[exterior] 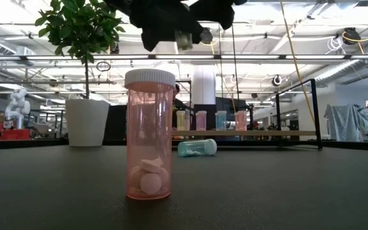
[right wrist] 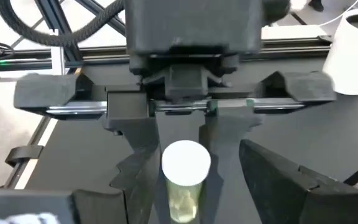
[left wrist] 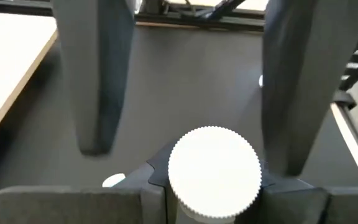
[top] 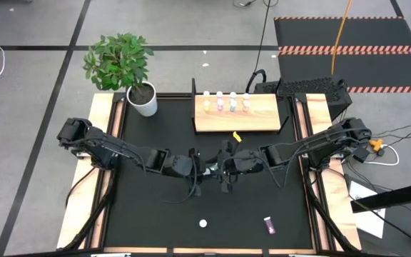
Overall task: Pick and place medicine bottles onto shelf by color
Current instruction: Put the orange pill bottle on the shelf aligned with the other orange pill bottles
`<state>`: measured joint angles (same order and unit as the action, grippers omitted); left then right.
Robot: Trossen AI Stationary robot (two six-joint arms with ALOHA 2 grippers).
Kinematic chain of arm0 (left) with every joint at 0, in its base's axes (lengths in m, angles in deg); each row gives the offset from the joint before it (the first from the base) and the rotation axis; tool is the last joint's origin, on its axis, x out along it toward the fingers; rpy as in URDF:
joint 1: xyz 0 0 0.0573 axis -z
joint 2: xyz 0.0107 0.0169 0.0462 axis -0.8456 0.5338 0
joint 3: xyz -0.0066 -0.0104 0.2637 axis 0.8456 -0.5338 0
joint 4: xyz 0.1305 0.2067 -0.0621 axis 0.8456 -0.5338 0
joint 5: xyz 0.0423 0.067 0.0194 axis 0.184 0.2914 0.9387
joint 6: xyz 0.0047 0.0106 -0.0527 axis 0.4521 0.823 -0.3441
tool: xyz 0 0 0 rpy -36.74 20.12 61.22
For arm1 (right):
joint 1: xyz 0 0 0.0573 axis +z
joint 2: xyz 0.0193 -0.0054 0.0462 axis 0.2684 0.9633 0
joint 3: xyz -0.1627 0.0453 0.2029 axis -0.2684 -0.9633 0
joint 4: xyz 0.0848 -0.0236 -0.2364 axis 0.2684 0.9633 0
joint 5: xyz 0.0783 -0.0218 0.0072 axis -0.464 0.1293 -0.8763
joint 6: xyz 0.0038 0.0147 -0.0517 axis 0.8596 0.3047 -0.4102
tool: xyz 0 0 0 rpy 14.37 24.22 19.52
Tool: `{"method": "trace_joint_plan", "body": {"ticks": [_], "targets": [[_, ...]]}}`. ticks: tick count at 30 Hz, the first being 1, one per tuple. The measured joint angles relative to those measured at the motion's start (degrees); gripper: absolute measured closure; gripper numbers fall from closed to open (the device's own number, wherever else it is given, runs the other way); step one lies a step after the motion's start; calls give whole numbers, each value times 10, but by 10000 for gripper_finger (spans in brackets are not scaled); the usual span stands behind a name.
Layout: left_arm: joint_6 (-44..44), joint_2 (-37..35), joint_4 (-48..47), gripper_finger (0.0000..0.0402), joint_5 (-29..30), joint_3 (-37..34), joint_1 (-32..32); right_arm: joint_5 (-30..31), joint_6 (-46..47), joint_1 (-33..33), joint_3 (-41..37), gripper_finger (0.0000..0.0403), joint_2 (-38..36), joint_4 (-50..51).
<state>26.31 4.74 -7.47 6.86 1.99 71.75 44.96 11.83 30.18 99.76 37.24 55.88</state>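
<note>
Left gripper (top: 191, 171) sits at table centre, its fingers (left wrist: 98, 74) closed on a white-capped bottle (left wrist: 214, 172); the right wrist view shows the opposite gripper's fingers clamped on that yellow-green bottle (right wrist: 185, 180), while the right gripper (top: 225, 173) meets it tip to tip, its own finger state not discernible. Beyond both grippers the shelf (top: 237, 123) carries four upright bottles (top: 226, 102), a teal bottle (exterior: 197, 148) lies toppled, and a pink bottle (exterior: 149, 144) stands nearest the low camera. The black table mat (top: 155, 135) is wood-edged, a potted plant (top: 127, 68) at its far-left corner.
</note>
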Motion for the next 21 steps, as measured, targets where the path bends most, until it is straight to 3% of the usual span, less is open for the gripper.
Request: {"method": "trace_joint_plan", "body": {"ticks": [10,21], "targets": [[15,0,29,302,-31,-1,-9,-1,15,0,0,191,-1,4],[43,0,32,302,-31,-1,-4,-31,27,0,0,262,-1,11]]}}
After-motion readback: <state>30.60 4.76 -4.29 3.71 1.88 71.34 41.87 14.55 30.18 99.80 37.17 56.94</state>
